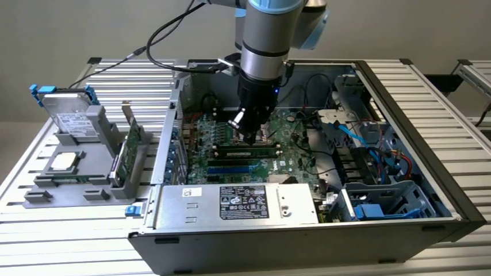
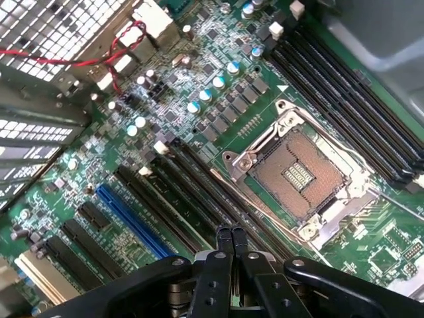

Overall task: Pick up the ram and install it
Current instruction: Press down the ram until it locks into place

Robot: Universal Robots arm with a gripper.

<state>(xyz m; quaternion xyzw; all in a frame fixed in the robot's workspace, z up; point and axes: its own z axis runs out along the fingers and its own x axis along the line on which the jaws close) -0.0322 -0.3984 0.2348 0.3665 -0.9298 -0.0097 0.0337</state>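
Note:
My gripper (image 1: 250,137) hangs straight down inside the open computer case (image 1: 399,109), over the green motherboard (image 1: 286,133). Just below its tips the ram (image 1: 245,153), a long green stick with a row of dark chips, lies along a black slot. Whether the tips touch it I cannot tell. In the wrist view the gripper (image 2: 232,232) is shut, the two black fingers (image 2: 224,242) pressed together with nothing between them, above the long black slots (image 2: 192,175) beside the open CPU socket (image 2: 301,169). The fingers hide at most the near end of the ram there.
A grey power supply (image 1: 238,204) fills the case's near side, and cables and a drive cage (image 1: 383,201) sit at the exterior view's right. Outside the case a grey holder (image 1: 73,178) carries a drive with blue tabs (image 1: 69,115), a green bracketed card (image 1: 130,150) and a chip (image 1: 65,161).

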